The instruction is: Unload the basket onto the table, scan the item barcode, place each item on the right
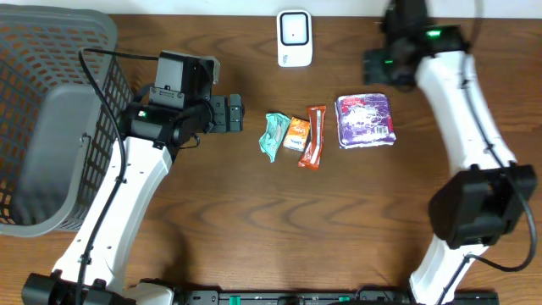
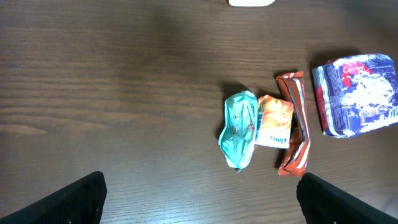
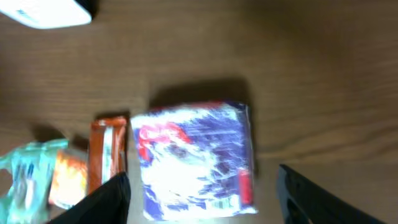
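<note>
Purple packet (image 1: 365,120) flat on surface (image 1: 254,220), just ahead of right end effector (image 3: 205,193), jaws spread, grasping nothing. Right arm nearer; left end effector (image 2: 205,199), also released, well apart beyond the smaller snacks (image 1: 295,134).

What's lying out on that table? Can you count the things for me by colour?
Teal packet: 1
Orange packet: 1
Red-brown bar: 1
Purple pack: 1
White scanner: 1
Grey basket: 1
Total: 6
</note>
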